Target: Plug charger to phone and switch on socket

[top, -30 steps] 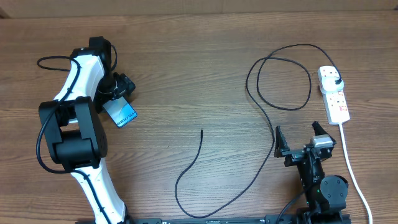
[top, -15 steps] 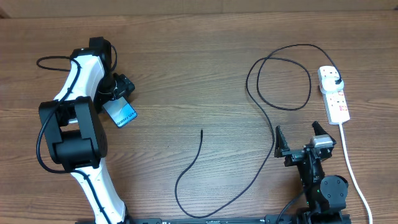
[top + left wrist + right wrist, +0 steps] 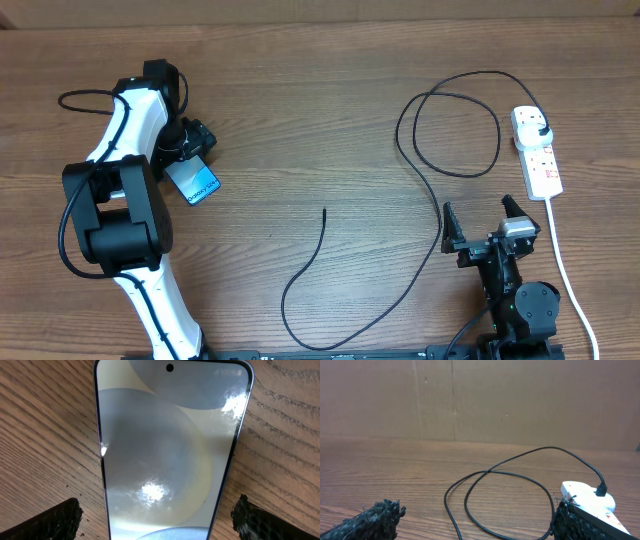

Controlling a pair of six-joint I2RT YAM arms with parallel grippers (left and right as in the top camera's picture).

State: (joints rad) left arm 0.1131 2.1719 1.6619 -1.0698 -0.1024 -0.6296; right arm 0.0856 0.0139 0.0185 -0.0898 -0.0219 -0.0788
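Both wide open: left jaws astride the phone (image 3: 167, 450), right jaws near the socket (image 3: 537, 152).

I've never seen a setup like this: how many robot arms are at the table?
2. The left arm stretches up the left side, its end over the phone; the right arm sits low at the bottom right, near the socket. None seems hidden.
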